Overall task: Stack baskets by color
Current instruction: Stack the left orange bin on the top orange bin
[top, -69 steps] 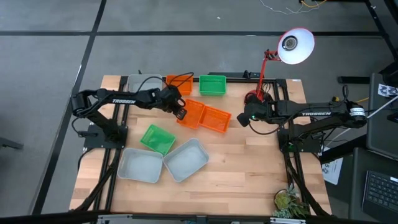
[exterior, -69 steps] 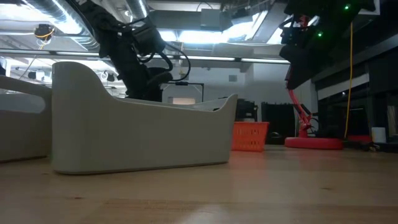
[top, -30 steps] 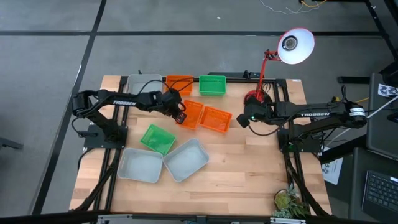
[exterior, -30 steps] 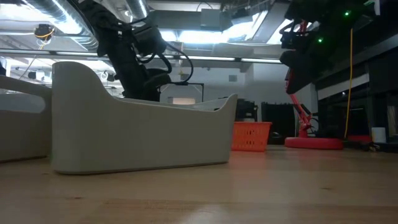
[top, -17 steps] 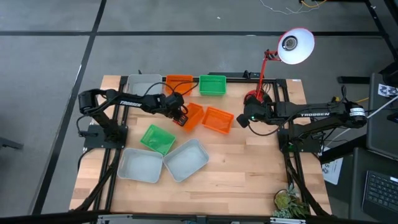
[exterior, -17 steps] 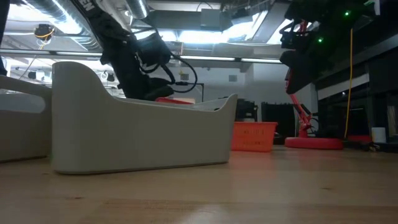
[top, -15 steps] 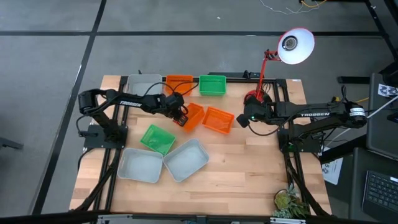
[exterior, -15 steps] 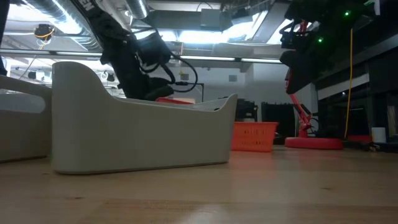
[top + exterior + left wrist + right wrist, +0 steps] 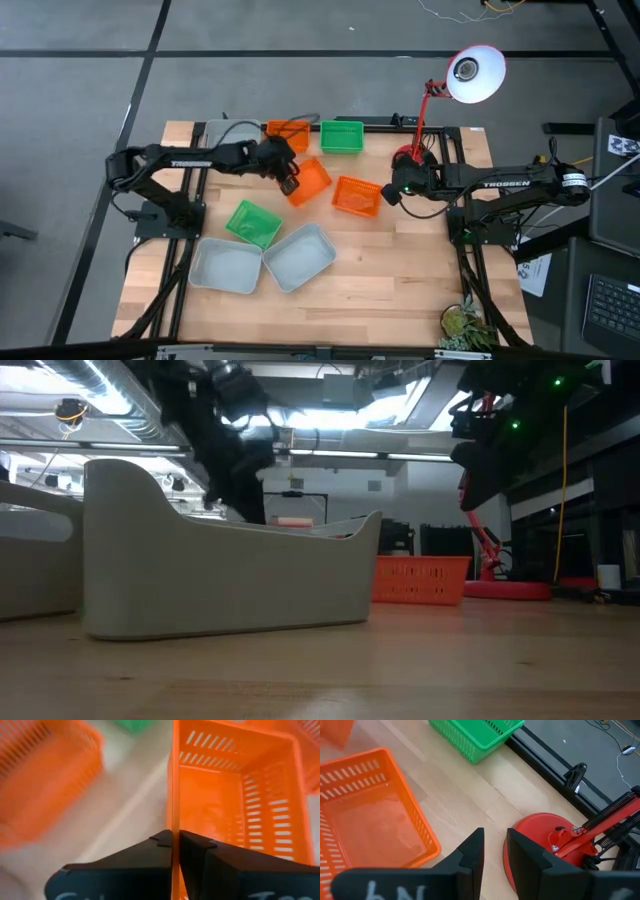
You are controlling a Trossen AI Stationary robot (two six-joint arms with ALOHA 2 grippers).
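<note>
Seemingly tilted, orange basket [image 9: 309, 183] runs diagonally in left hand [image 9: 290, 185].

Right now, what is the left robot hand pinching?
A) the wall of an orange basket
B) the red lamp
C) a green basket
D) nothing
A: in the left wrist view the left gripper is shut on the thin side wall of an orange basket.

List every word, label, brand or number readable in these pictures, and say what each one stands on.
"TROSSEN": white letters on the right arm, high view.
White lettering on the left arm: too blurred to read.
White marks on the left gripper body and the right gripper body, at the wrist views' edges: cut off, unreadable.
The baskets, such as the orange basket, and the red lamp: no text visible.
</note>
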